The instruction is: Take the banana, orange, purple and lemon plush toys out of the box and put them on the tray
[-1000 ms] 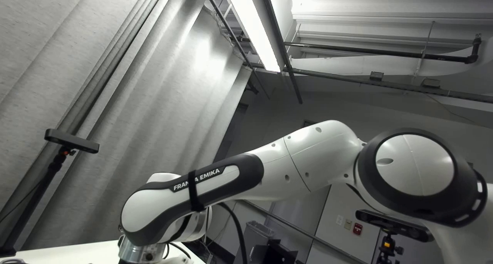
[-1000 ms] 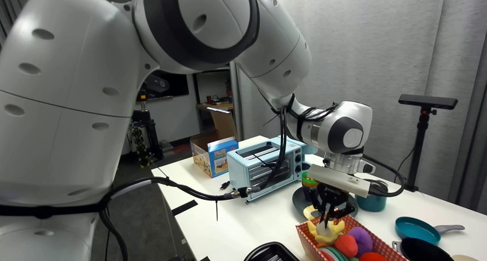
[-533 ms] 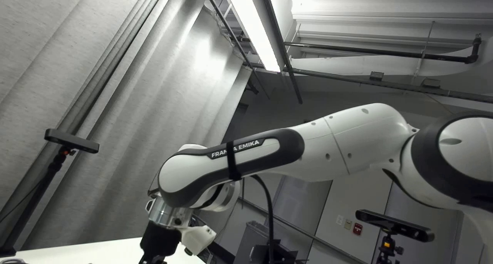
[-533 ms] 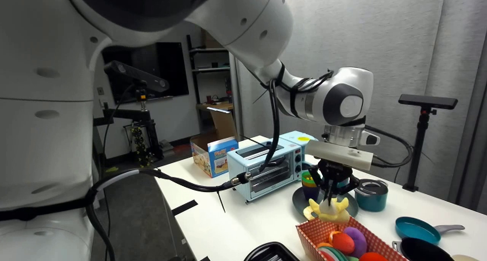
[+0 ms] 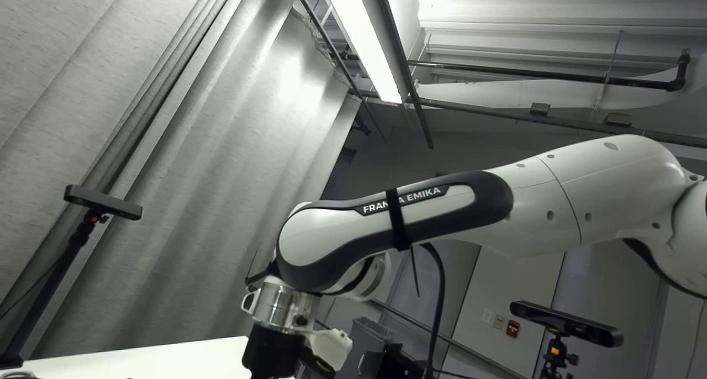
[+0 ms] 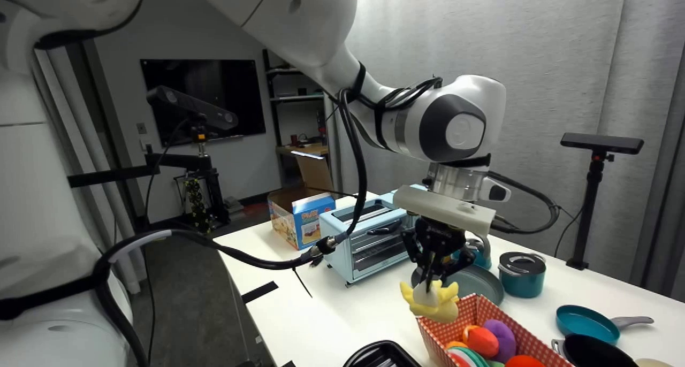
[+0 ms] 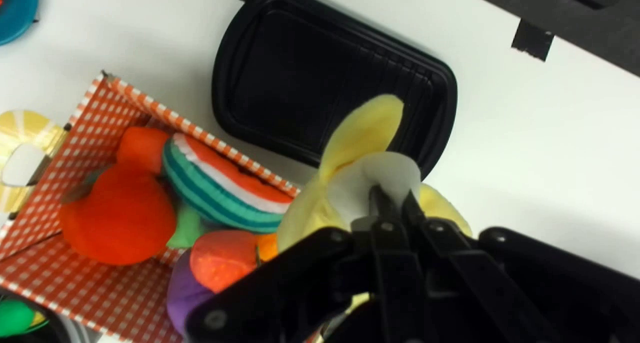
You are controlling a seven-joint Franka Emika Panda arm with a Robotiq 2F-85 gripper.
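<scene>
- Banana plush (image 6: 431,307): we saw it pinched in the gripper (image 7: 393,198).
- Purple plush (image 7: 185,285): lay inside the box (image 7: 117,293).
- Black tray (image 7: 295,83): lay beside the box.

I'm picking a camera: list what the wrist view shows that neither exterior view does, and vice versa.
Only the wrist view: a blue round object, cut off at the upper corner.
Only an exterior view: the toaster oven, wall screen and blue carton.
Shared: the gripper holding the banana plush, the checked box, purple plush and black tray.

Grey-trimmed white arm (image 5: 533,202), black cables (image 6: 273,264), black hand (image 7: 392,197)
</scene>
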